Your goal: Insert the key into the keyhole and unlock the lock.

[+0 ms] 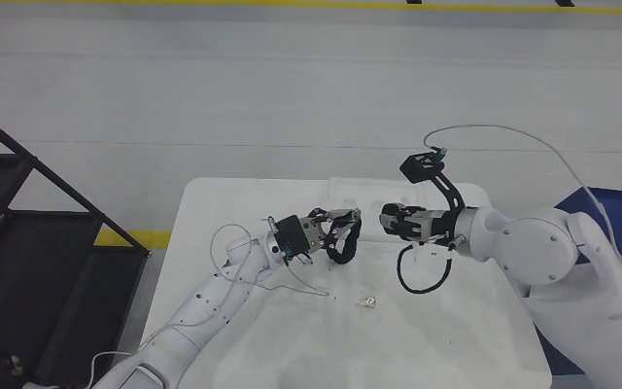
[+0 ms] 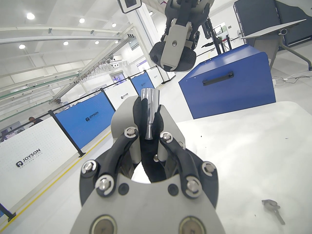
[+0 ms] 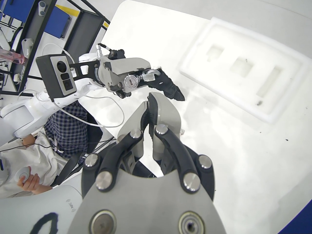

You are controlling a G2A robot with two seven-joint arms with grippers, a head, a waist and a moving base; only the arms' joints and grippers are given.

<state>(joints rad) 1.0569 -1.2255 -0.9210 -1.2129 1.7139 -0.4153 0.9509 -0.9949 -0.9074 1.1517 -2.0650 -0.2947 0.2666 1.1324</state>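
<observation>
— Over the white table [image 1: 466,331], where do we find the lock [image 2: 149,113]?
— We see the left gripper [image 2: 146,120] clamped on it, keyhole [image 3: 130,82] facing the right gripper [image 3: 149,103], which is pressed closed and empty. The key [image 1: 366,301] lies on the table, apart from both.

A white surface [image 1: 437,331] is set on a pale grey floor [image 1: 292,88]. Beside the surface a black rack [image 1: 49,272] is seen, beyond the surface a blue cabinet [image 2: 226,83]; ceiling lights [image 2: 30,15] are lit above it.
</observation>
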